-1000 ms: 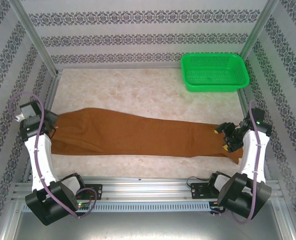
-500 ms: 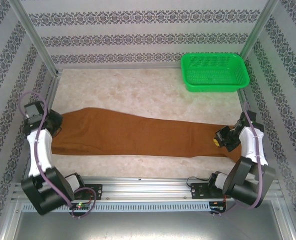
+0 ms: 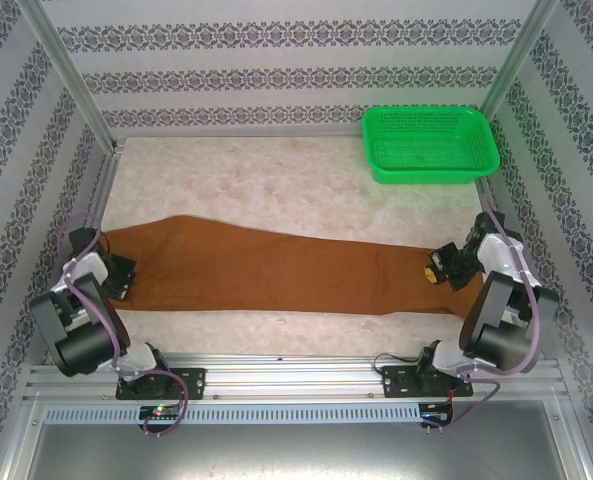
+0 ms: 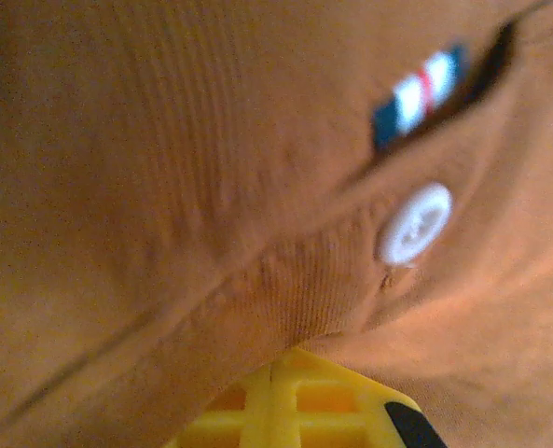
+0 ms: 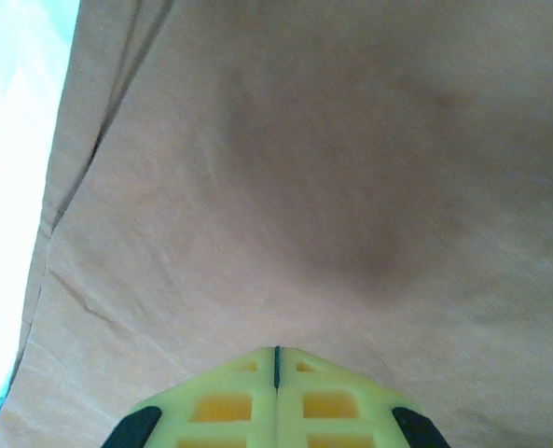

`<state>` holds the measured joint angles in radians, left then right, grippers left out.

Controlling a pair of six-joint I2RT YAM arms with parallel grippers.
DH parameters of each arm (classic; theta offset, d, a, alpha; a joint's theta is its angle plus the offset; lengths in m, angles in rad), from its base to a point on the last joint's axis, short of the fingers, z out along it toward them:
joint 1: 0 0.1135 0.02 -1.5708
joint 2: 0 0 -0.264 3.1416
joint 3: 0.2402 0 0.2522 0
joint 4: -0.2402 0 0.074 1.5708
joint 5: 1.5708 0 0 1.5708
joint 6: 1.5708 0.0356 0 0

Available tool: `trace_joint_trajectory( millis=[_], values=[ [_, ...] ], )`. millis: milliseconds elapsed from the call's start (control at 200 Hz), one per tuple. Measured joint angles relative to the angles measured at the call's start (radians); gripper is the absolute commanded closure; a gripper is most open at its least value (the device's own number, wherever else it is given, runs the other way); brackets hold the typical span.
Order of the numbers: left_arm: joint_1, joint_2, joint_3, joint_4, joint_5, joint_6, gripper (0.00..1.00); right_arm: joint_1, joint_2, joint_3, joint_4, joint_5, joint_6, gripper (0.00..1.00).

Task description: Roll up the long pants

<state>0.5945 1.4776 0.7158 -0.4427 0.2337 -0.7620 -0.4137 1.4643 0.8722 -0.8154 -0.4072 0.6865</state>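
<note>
Marbled tabletop [image 3: 256,180] bears the long pants [image 3: 276,270], left tool [image 4: 271,373] and right tool [image 5: 276,359] closed tight at opposite ends.

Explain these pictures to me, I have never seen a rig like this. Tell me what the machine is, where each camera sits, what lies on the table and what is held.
Two robot arms are bolted at the near edge of a table. The wide picture comes from a camera above and behind them; both close-ups come from wrist cameras looking along yellow fingers. On the table lie the long pants, spread left to right, and a green basket in the far right corner. The left gripper is shut at the waist end, beside a white button; the right gripper is shut at the other end. Only the left one seems to pinch the cloth.
</note>
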Motion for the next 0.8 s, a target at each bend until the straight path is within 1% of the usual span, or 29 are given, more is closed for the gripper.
trace_joint_trajectory(
  millis=[120, 230, 435, 614, 704, 804],
  values=[
    [0.01, 0.06, 0.049, 0.039, 0.022, -0.022, 1.0, 0.011, 0.08, 0.05, 0.001, 0.011, 0.001, 1.0],
    [0.01, 0.081, 0.063, 0.075, 0.029, -0.029, 1.0, 0.011, 0.148, 0.096, 0.003, 0.034, 0.008, 1.0],
    [0.0, 0.06, 0.052, 0.09, 0.027, -0.028, 1.0, 0.011, 0.275, 0.222, 0.006, 0.066, 0.031, 1.0],
    [-0.044, 0.013, 0.056, 0.09, 0.016, -0.011, 1.0, 0.011, 0.376, 0.366, -0.004, 0.086, 0.041, 1.0],
    [-0.065, 0.006, 0.077, 0.084, 0.0, 0.008, 1.0, 0.014, 0.383, 0.408, -0.008, 0.105, 0.028, 1.0],
    [-0.076, -0.014, 0.101, 0.078, -0.01, 0.023, 1.0, 0.019, 0.321, 0.39, -0.029, 0.138, -0.003, 1.0]
  ],
)
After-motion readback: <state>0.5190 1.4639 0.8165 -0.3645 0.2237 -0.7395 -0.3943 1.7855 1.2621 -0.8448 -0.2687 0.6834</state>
